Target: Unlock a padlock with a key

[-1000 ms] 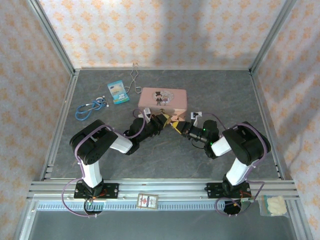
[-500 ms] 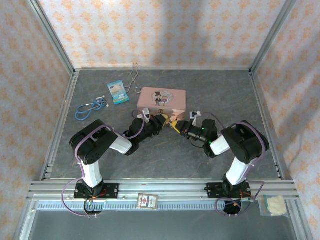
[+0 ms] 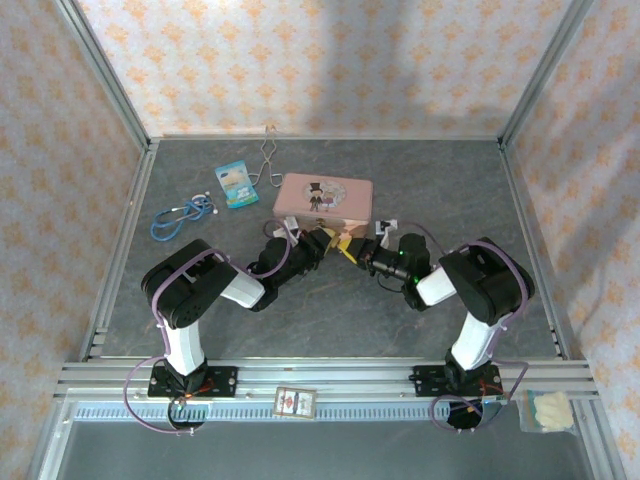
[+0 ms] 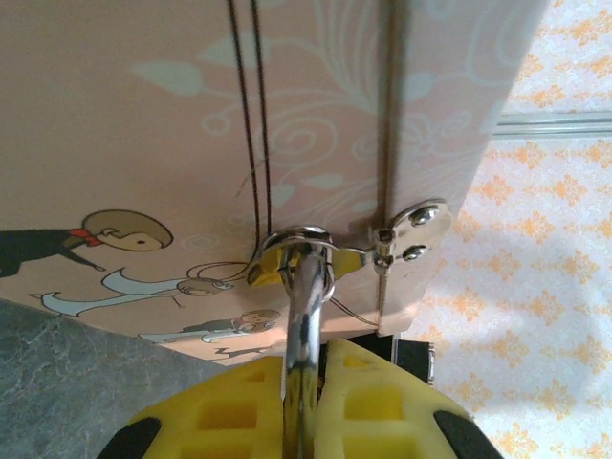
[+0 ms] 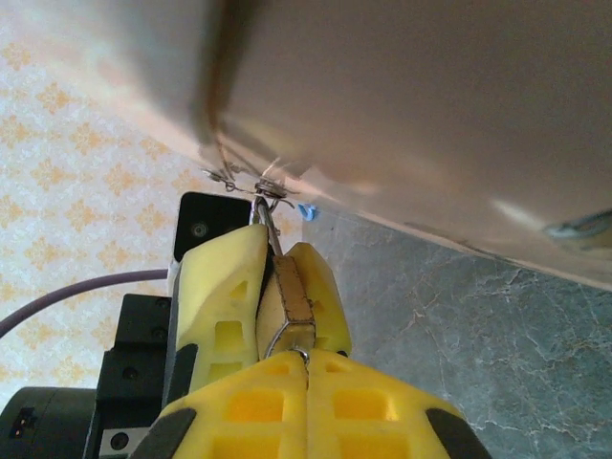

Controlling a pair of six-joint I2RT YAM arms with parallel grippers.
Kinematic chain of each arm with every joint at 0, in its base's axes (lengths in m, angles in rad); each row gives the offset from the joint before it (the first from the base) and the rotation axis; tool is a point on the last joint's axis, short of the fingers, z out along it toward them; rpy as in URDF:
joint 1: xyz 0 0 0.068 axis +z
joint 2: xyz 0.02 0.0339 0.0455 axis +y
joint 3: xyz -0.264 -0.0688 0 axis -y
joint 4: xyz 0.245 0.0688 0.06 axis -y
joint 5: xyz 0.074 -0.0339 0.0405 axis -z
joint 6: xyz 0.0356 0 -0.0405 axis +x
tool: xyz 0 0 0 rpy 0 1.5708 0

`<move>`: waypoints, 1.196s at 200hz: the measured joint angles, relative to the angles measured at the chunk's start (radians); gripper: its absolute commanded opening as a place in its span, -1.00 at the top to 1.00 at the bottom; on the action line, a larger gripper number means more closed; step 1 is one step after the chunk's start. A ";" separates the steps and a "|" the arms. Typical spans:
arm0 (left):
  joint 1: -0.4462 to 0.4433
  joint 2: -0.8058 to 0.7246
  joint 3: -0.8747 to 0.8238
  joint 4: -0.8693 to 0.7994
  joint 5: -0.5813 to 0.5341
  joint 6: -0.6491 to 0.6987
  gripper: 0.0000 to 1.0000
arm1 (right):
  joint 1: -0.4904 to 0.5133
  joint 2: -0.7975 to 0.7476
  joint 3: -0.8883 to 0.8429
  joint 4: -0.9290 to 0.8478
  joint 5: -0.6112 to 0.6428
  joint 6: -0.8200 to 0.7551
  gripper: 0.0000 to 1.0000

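Left end effector [image 4: 304, 368]: yellow fingers clamped on the padlock [image 5: 287, 304]. Its silver shackle [image 4: 302, 287] rises from between them through the ring of the hasp [image 4: 406, 229].
Right end effector [image 5: 306, 371]: fingers pressed together, pinching the key [image 5: 304, 356] against the padlock's lower end.
Padlock place: on the hasp at the near front of the pink tin [image 3: 325, 196], between the two end effectors.
Left arm [image 3: 200, 290]: folded low, elbow out to the left, forearm reaching along the worktop [image 3: 440, 180] toward the centre.
Right arm [image 3: 482, 285]: mirrored, folded low, forearm pointing left, so the two tips meet nose to nose.
Counts: two arms, one padlock, one key, one tin. Farther left lie one blue stethoscope [image 3: 183, 215], one blue packet [image 3: 236, 183] and one pair of wire tongs [image 3: 268, 155].
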 measured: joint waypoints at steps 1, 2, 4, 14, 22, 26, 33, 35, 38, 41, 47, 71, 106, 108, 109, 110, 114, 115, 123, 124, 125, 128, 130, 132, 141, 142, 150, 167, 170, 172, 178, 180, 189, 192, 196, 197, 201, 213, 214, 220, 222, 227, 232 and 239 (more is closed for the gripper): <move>0.000 0.000 0.000 0.000 0.000 0.000 1.00 | 0.000 0.000 0.001 0.000 0.002 0.002 1.00; 0.000 0.000 0.000 0.000 -0.002 0.000 1.00 | 0.001 0.000 0.001 -0.001 0.002 0.002 1.00; 0.000 0.000 0.000 0.000 -0.003 0.000 1.00 | 0.002 0.000 0.001 -0.003 0.005 0.005 1.00; 0.000 0.000 -0.001 0.002 -0.008 0.009 1.00 | 0.009 0.000 0.002 -0.005 0.018 0.036 1.00; 0.000 0.002 -0.002 0.007 -0.014 0.013 1.00 | 0.014 0.000 0.002 -0.005 0.029 0.061 1.00; 0.000 0.005 -0.003 0.016 -0.016 0.016 1.00 | 0.017 0.000 0.002 -0.005 0.032 0.075 1.00; 0.000 0.013 -0.005 0.036 -0.020 0.019 1.00 | 0.019 0.000 0.002 -0.001 0.037 0.101 1.00; 0.000 0.015 -0.005 0.043 -0.021 0.020 1.00 | 0.019 0.000 0.003 -0.001 0.039 0.108 1.00; 0.000 0.019 -0.005 0.051 -0.021 0.022 1.00 | 0.018 0.000 0.003 0.000 0.039 0.119 1.00; 0.000 0.024 -0.006 0.062 -0.021 0.023 1.00 | 0.018 0.000 0.003 0.002 0.040 0.130 1.00; 0.000 0.035 -0.007 0.086 -0.021 0.026 1.00 | 0.016 0.000 0.003 0.002 0.039 0.155 1.00; -0.002 0.068 -0.022 0.172 -0.020 0.042 1.00 | -0.003 0.004 0.005 0.006 -0.005 0.260 1.00; -0.003 0.106 -0.049 0.292 -0.021 0.071 1.00 | -0.033 0.065 0.022 0.104 -0.114 0.511 1.00; -0.003 0.111 -0.049 0.299 -0.020 0.071 1.00 | -0.034 0.071 0.022 0.114 -0.118 0.526 1.00; -0.003 0.113 -0.049 0.301 -0.020 0.071 1.00 | -0.034 0.073 0.022 0.117 -0.119 0.530 1.00; -0.003 0.116 -0.049 0.305 -0.020 0.071 1.00 | -0.035 0.078 0.022 0.122 -0.121 0.544 1.00; -0.003 0.125 -0.049 0.315 -0.020 0.071 1.00 | -0.036 0.091 0.022 0.138 -0.126 0.583 1.00; -0.003 0.127 -0.049 0.317 -0.020 0.072 1.00 | -0.037 0.096 0.022 0.144 -0.127 0.591 1.00; -0.003 0.148 -0.049 0.333 -0.020 0.071 1.00 | -0.039 0.127 0.022 0.174 -0.130 0.677 1.00; -0.003 0.150 -0.049 0.334 -0.020 0.072 1.00 | -0.038 0.130 0.022 0.177 -0.130 0.685 1.00; -0.003 0.153 -0.049 0.336 -0.020 0.072 1.00 | -0.039 0.137 0.022 0.181 -0.130 0.700 1.00; -0.003 0.159 -0.049 0.336 -0.020 0.074 1.00 | -0.039 0.150 0.022 0.191 -0.130 0.722 1.00; -0.003 0.162 -0.049 0.336 -0.020 0.076 1.00 | -0.038 0.155 0.022 0.195 -0.130 0.733 1.00; -0.003 0.166 -0.049 0.336 -0.019 0.079 1.00 | -0.038 0.164 0.022 0.198 -0.131 0.751 1.00; -0.003 0.180 -0.049 0.336 -0.016 0.094 1.00 | -0.037 0.193 0.020 0.214 -0.129 0.766 1.00; -0.003 0.181 -0.049 0.335 -0.016 0.095 1.00 | -0.037 0.195 0.020 0.216 -0.129 0.766 1.00; -0.003 0.186 -0.052 0.333 -0.014 0.103 1.00 | -0.034 0.203 0.019 0.220 -0.126 0.766 1.00; -0.003 0.185 -0.056 0.343 -0.015 0.132 1.00 | -0.029 0.204 0.019 0.229 -0.114 0.766 1.00; -0.002 0.185 -0.056 0.346 -0.016 0.135 1.00 | -0.029 0.204 0.019 0.231 -0.111 0.766 1.00; -0.002 0.185 -0.056 0.346 -0.016 0.142 1.00 | -0.029 0.204 0.019 0.232 -0.109 0.766 1.00; -0.002 0.185 -0.056 0.349 -0.016 0.153 1.00 | -0.028 0.204 0.019 0.233 -0.101 0.766 1.00; -0.002 0.185 -0.056 0.350 -0.017 0.158 1.00 | -0.027 0.204 0.019 0.233 -0.100 0.766 1.00; -0.002 0.185 -0.056 0.354 -0.017 0.176 1.00 | -0.025 0.204 0.019 0.233 -0.088 0.766 1.00; -0.002 0.185 -0.055 0.354 -0.017 0.180 1.00 | -0.025 0.204 0.019 0.234 -0.085 0.766 1.00; -0.002 0.185 -0.055 0.355 -0.017 0.188 1.00 | -0.024 0.204 0.020 0.234 -0.081 0.766 1.00; -0.002 0.185 -0.055 0.355 -0.018 0.192 1.00 | -0.024 0.204 0.020 0.234 -0.079 0.766 1.00; -0.002 0.185 -0.055 0.356 -0.018 0.200 1.00 | -0.023 0.204 0.021 0.234 -0.076 0.766 1.00; -0.002 0.185 -0.054 0.356 -0.019 0.219 1.00 | -0.023 0.204 0.021 0.234 -0.067 0.766 1.00; -0.002 0.185 -0.053 0.356 -0.019 0.220 1.00 | -0.023 0.204 0.021 0.234 -0.066 0.766 1.00; -0.002 0.185 -0.053 0.358 -0.019 0.229 1.00 | -0.023 0.204 0.021 0.234 -0.064 0.766 1.00; -0.002 0.185 -0.053 0.358 -0.020 0.230 1.00 | -0.023 0.204 0.021 0.234 -0.063 0.766 1.00; -0.002 0.185 -0.053 0.359 -0.020 0.236 1.00 | -0.023 0.204 0.021 0.234 -0.061 0.766 1.00; -0.002 0.185 -0.053 0.360 -0.020 0.240 1.00 | -0.023 0.204 0.021 0.234 -0.058 0.766 1.00; -0.002 0.185 -0.053 0.362 -0.020 0.245 1.00 | -0.023 0.204 0.021 0.234 -0.057 0.766 1.00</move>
